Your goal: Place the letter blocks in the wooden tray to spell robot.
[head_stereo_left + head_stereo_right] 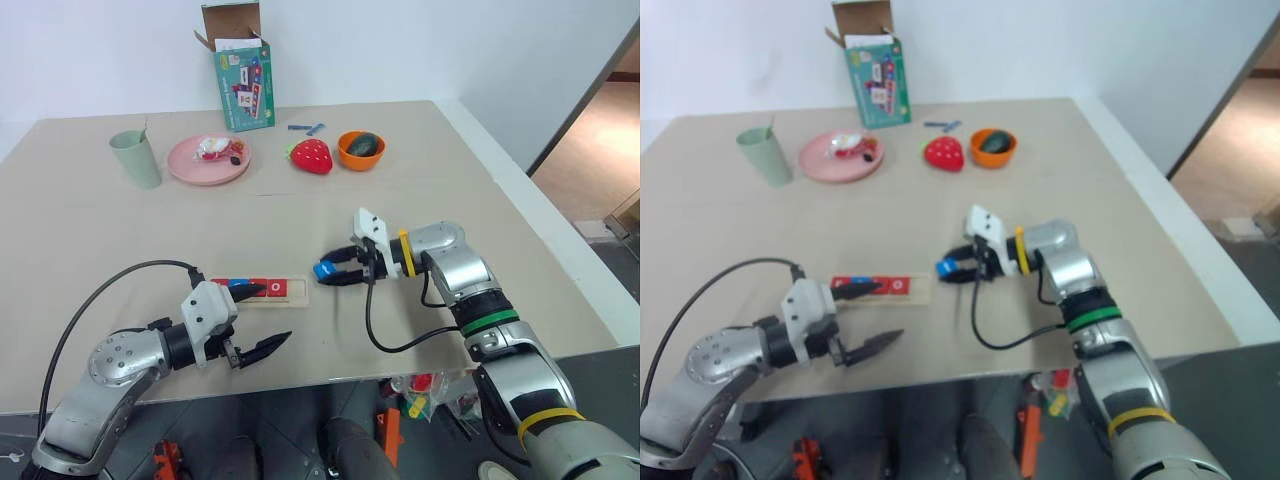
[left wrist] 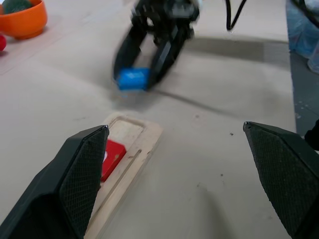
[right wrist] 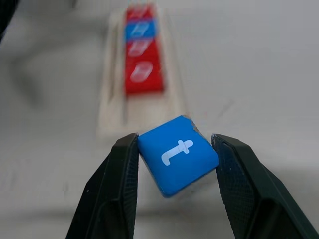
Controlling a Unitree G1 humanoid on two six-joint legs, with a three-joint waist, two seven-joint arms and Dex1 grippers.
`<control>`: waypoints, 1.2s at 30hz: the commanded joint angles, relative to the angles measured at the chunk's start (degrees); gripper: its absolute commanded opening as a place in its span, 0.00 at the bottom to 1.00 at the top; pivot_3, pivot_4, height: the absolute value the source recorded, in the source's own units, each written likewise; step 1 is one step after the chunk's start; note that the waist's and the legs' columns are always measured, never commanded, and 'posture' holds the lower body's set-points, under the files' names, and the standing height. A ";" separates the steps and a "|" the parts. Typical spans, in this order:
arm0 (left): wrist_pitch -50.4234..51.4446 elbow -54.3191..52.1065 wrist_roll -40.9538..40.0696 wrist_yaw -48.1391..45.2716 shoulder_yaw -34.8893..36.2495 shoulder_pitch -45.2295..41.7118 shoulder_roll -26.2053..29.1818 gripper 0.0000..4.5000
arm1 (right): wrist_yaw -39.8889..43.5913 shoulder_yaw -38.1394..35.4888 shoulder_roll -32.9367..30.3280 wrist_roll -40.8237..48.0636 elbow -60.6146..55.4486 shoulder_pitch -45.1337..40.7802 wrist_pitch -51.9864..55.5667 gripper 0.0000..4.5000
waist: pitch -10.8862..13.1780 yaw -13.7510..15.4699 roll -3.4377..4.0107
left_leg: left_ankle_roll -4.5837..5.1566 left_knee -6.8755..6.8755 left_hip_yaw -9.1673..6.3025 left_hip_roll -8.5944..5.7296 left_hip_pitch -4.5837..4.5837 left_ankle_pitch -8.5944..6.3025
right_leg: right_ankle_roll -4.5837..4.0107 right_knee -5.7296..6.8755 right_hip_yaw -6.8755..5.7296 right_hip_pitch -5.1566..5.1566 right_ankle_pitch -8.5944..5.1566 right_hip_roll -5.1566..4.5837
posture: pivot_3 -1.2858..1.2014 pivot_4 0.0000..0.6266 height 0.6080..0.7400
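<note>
On beige table (image 1: 300,220), right gripper (image 1: 335,270) pinching blue t block (image 3: 178,155) for wooden tray (image 1: 290,292)'s empty end; left gripper (image 1: 255,320) spread wide.

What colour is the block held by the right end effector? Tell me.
Blue block with white t, clearest in right wrist view.

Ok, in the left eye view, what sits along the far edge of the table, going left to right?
green cup → pink plate → open cardboard box → strawberry → orange bowl. The small blue pieces behind the strawberry overlap it in this order, so I leave them out.
</note>
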 commanded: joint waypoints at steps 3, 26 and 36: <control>-1.65 -0.45 0.25 1.79 2.64 0.83 -0.61 1.00 | -12.22 -1.58 -0.46 0.19 -21.85 5.91 17.31 0.38 | 0.00 0.31 0.00 | -0.01 0.00 -0.02 -0.02 -0.08 0.00 | 0.03 -0.01 -0.03 -0.05 -0.04 -0.03 | 0.52 0.24 1.00; -1.67 0.66 -2.25 2.81 3.33 0.54 -2.46 1.00 | -33.76 7.08 6.15 0.51 -38.83 16.72 30.43 0.38 | -0.01 0.30 -0.02 | -0.08 0.00 0.03 -0.10 -0.17 0.01 | 0.11 -0.05 -0.03 -0.11 -0.09 -0.14 | 0.52 0.24 1.00; -2.13 0.41 -1.83 2.85 3.23 1.35 -2.15 1.00 | -35.53 8.24 6.68 0.43 -36.74 16.73 29.10 0.38 | -0.01 0.30 -0.02 | -0.08 0.00 0.02 -0.10 -0.17 0.01 | 0.11 -0.06 -0.04 -0.11 -0.09 -0.13 | 0.52 0.24 1.00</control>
